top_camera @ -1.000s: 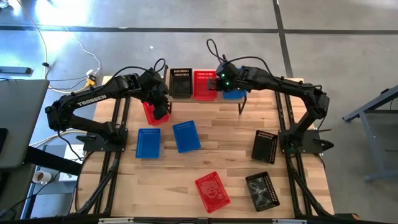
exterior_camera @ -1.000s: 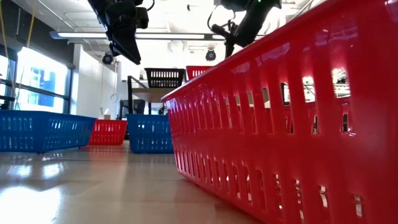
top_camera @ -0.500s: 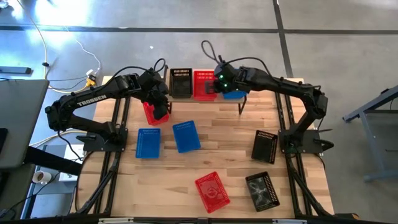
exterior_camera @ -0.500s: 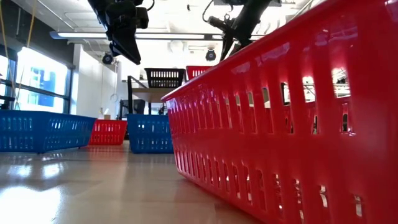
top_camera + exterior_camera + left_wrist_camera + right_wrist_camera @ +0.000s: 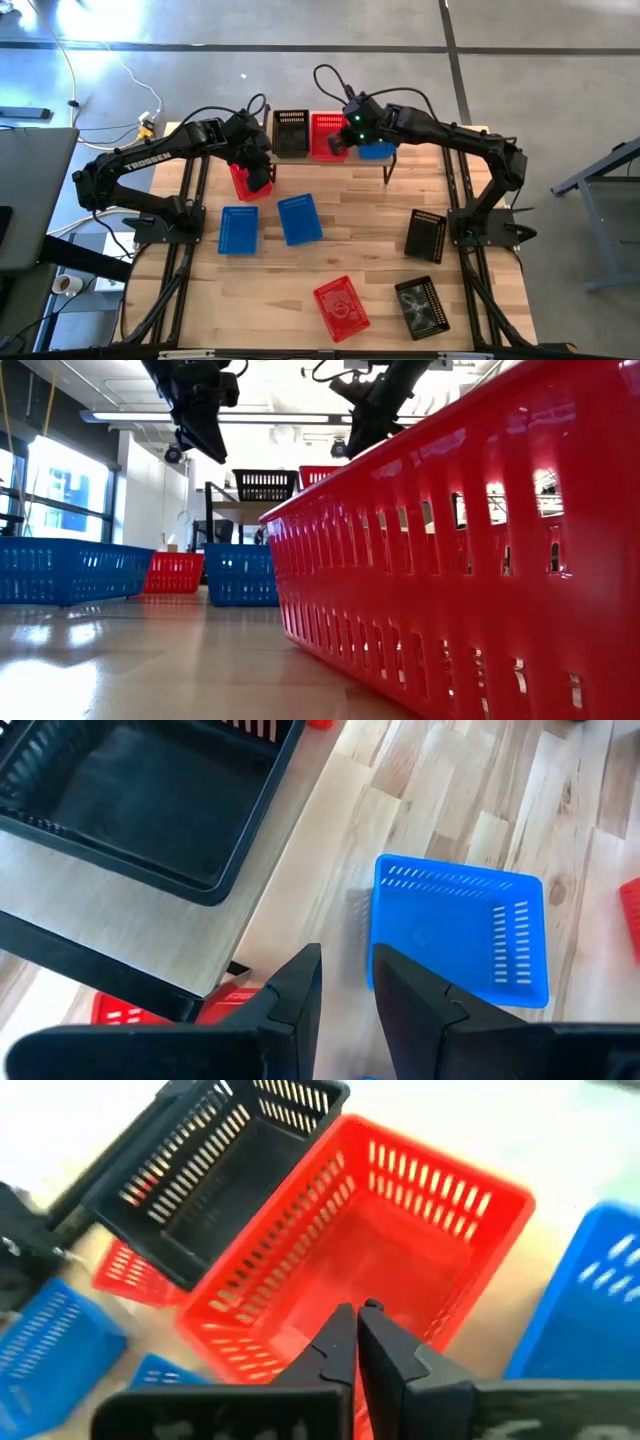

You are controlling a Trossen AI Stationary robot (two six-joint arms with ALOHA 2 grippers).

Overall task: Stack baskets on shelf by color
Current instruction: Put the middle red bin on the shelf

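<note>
Three baskets sit side by side on the shelf point(image 5: 345, 157) along the tabletop's far edge: black point(image 5: 291, 133), red point(image 5: 326, 133), blue point(image 5: 377, 152). The right claw point(image 5: 337, 143), clenched empty, hangs over the red one's mesh wall. The left claw point(image 5: 345, 982), part open, holds nothing.

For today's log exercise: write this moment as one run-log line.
shelf: black, red, blue basket | right gripper: shut, empty, above red basket | left gripper: waiting, empty

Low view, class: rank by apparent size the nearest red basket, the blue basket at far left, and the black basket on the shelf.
1. Nearest red basket, huge because it sits closest to the camera.
2. Blue basket.
3. Black basket, farthest away.
</note>
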